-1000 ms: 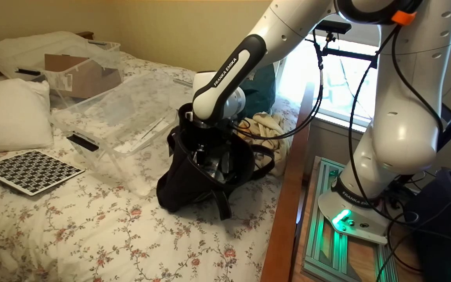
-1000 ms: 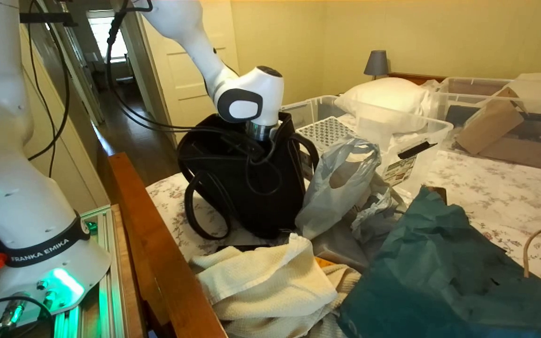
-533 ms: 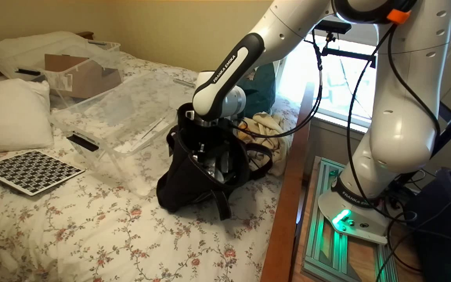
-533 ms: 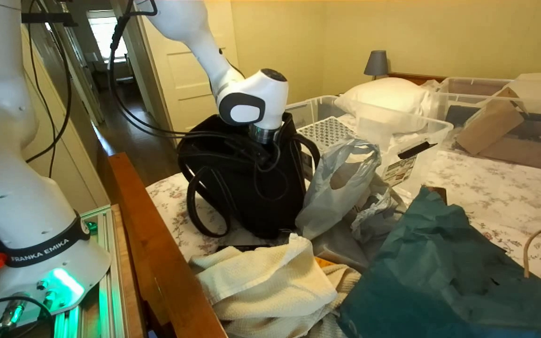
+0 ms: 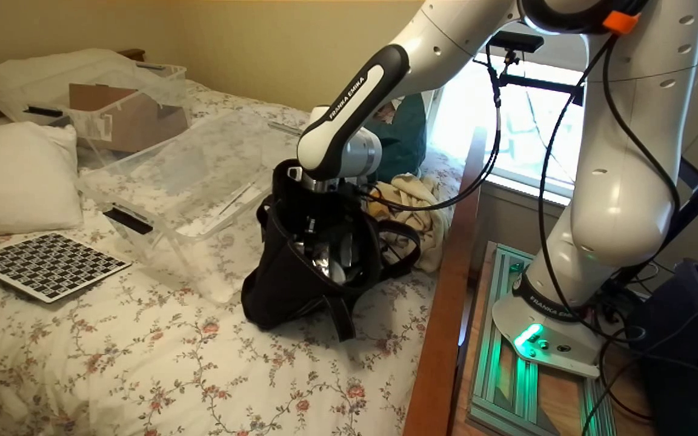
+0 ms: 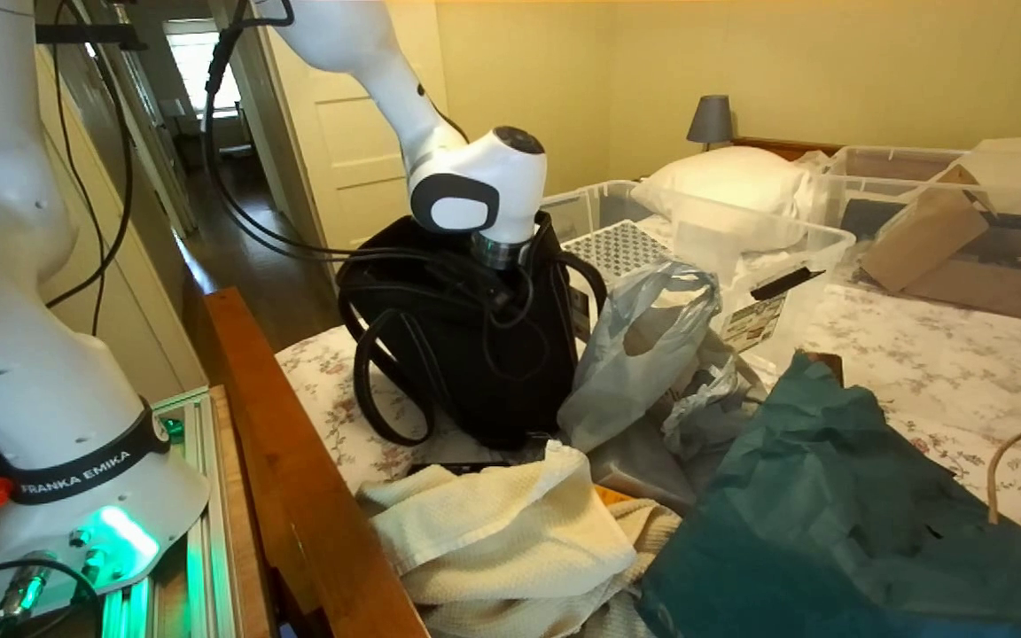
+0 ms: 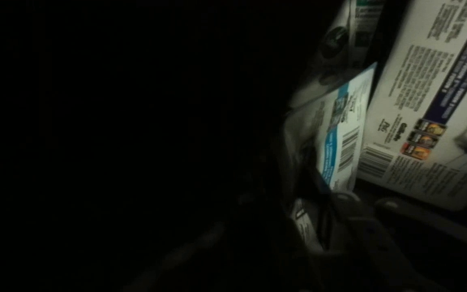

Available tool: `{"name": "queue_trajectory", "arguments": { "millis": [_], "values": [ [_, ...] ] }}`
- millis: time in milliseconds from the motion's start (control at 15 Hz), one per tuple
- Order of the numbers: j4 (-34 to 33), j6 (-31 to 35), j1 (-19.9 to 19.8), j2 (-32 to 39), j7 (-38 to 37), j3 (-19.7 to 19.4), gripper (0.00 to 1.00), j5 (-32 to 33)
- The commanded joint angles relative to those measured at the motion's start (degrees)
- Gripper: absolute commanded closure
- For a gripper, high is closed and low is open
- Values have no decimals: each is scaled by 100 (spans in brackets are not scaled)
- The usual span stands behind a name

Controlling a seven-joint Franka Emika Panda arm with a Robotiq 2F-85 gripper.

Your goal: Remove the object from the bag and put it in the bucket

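Observation:
The black bag (image 5: 288,275) stands leaning on the bed with its mouth open, in both exterior views. The arm reaches down into it, so the exterior views hide the fingertips. Through the mouth, shiny packages (image 5: 337,257) show inside. In the dark wrist view, a white package with a blue band (image 7: 349,150) stands just beyond my gripper (image 7: 316,198). A larger white package with a dark blue stripe (image 7: 403,101) lies to its right. One finger (image 7: 357,215) shows; the opposite one is lost in shadow, so any grip is unclear. A large clear bin (image 5: 128,219) serves as the bucket beside the bag.
A patterned board (image 5: 46,266) and a pillow (image 5: 16,178) lie on the bed. Grey plastic bags (image 6: 643,354), a cream towel (image 6: 510,532) and a green bag (image 6: 830,514) crowd the bag's other side. A wooden bed rail (image 5: 440,339) runs between bed and robot base.
In the exterior views the wrist has shifted slightly within the bag's mouth. The bag's rim and strap have moved a little with it. Nothing has left the bag.

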State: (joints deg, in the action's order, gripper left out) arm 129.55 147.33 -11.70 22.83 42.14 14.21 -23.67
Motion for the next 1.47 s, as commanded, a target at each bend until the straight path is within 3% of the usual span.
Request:
{"name": "queue_trajectory", "arguments": {
  "millis": [0, 467, 1067, 1400],
  "values": [
    [342, 147, 219, -349, -293, -71, 96, -3],
    [855, 100, 624, -1116, -1147, -329, 96, 413],
    [1324, 272, 765, -1940, -836, -374, 97, -61],
    [1652, 514, 1009, -2451, -1128, -531, 97, -86]
  ]
}}
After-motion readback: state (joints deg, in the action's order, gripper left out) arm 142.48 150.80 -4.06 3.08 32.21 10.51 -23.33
